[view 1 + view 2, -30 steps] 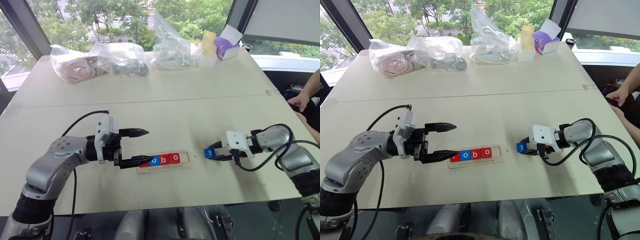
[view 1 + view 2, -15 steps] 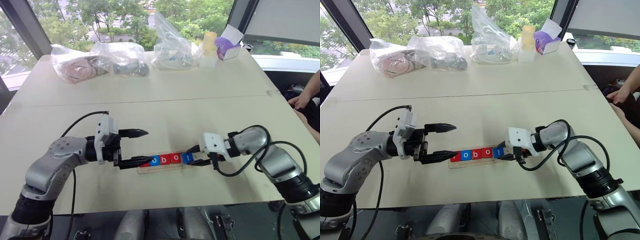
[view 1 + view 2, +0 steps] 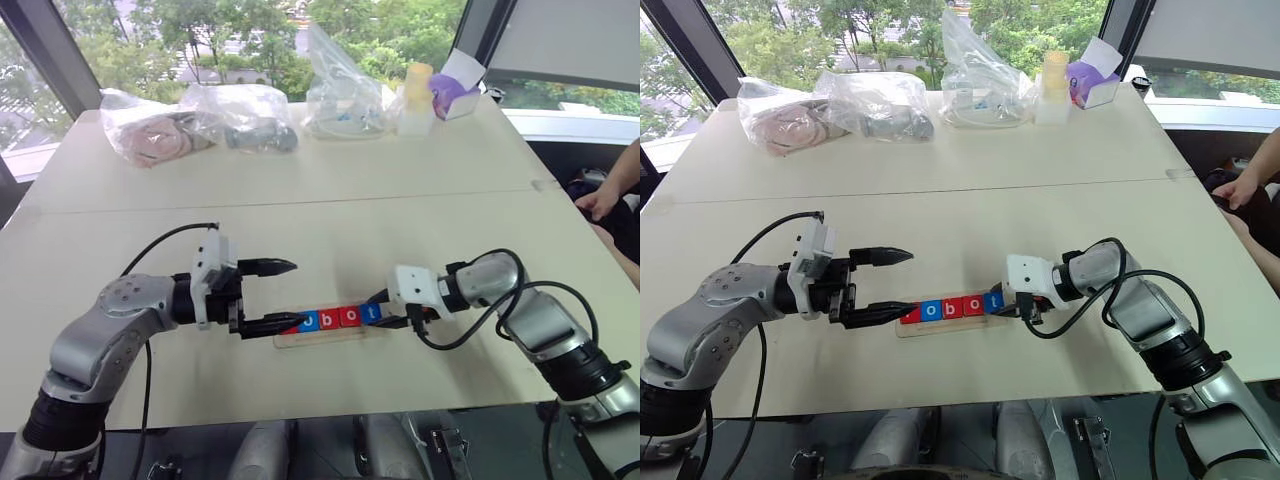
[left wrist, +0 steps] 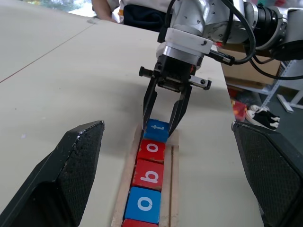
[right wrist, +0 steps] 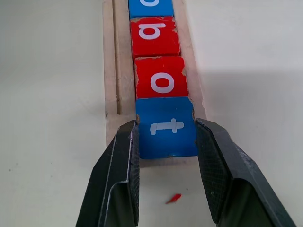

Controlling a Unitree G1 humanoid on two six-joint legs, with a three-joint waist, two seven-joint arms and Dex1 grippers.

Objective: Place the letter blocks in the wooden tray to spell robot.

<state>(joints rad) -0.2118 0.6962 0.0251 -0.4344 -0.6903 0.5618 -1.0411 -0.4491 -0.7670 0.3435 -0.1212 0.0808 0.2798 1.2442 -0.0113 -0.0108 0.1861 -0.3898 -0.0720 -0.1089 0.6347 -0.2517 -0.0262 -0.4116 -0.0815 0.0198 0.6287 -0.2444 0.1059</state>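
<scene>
My right gripper (image 5: 165,137) pinched the blue t block (image 5: 166,126), its letter lying sideways. The wooden tray (image 5: 110,75) ran lengthwise straight ahead of my fingers. My left gripper (image 3: 268,296) stood spread.

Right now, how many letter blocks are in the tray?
5, in one row in the tray: r at its left end, partly hidden by the left pincer; then blue o, b, red o, and t held by the right pincer.

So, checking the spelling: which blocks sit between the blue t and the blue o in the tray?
Two red blocks: the b block and the red o block, in the right wrist view.
</scene>
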